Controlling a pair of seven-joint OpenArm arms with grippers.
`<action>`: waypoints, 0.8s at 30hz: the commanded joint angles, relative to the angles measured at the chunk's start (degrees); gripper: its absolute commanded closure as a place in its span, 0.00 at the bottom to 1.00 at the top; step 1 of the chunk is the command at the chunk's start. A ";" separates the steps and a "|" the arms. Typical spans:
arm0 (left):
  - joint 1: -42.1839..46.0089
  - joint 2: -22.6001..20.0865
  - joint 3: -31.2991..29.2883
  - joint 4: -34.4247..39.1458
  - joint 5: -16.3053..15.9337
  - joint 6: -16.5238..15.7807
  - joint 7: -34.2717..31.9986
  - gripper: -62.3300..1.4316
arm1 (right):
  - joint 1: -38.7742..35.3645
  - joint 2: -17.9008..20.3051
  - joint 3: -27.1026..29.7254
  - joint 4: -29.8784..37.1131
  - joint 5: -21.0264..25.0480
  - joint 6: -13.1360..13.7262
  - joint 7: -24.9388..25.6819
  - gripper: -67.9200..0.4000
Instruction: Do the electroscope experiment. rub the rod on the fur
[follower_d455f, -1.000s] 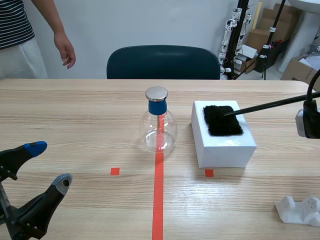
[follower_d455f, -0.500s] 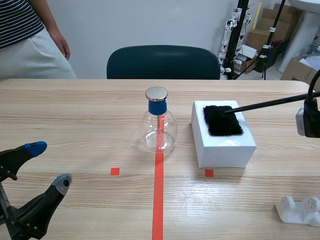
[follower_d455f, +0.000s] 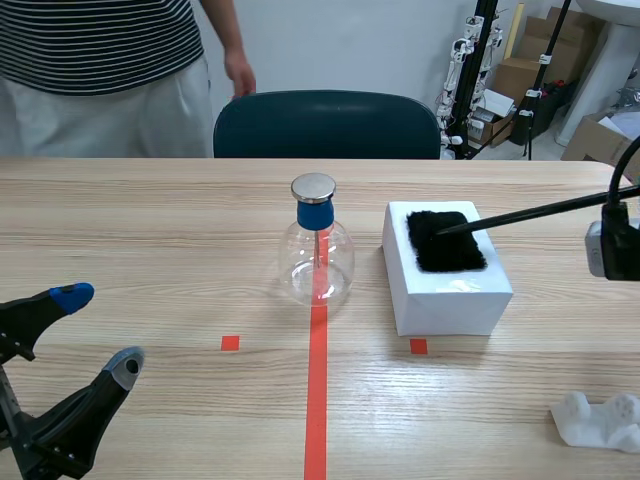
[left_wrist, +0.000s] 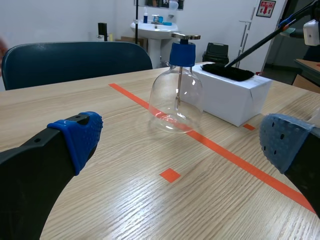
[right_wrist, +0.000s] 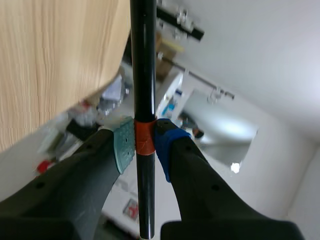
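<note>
A thin black rod (follower_d455f: 530, 213) reaches in from the right, its tip resting on the black fur (follower_d455f: 444, 240) on top of a white box (follower_d455f: 447, 283). My right gripper (right_wrist: 144, 141) is shut on the rod (right_wrist: 142, 75) at an orange band. Only the right arm's wrist (follower_d455f: 612, 245) shows at the edge of the scene view. A glass flask electroscope (follower_d455f: 316, 250) with a blue neck and metal cap stands left of the box, and appears ahead of my left gripper (left_wrist: 180, 145). My left gripper (follower_d455f: 85, 330) stays open near the front left, holding nothing.
A white holder (follower_d455f: 598, 420) lies at the front right. A dark chair (follower_d455f: 326, 125) stands behind the table, with a person in a striped shirt (follower_d455f: 100, 60) at the far left beside it.
The rod tip has slid slightly left along the fur. The person has stepped right toward the chair. My left arm has not moved.
</note>
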 joint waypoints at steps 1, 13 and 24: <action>-0.17 -0.37 -0.37 0.44 -0.57 -0.17 -1.16 0.00 | 0.83 1.09 0.44 0.76 -0.02 -0.42 -1.49 0.99; -0.17 -0.37 -0.37 0.44 -0.57 -0.17 -1.16 0.00 | 0.81 1.07 0.44 0.76 0.04 -0.48 7.91 0.99; -0.17 -0.37 -0.37 0.44 -0.57 -0.17 -1.16 0.00 | 0.81 1.07 0.44 0.76 0.48 -0.46 5.62 0.99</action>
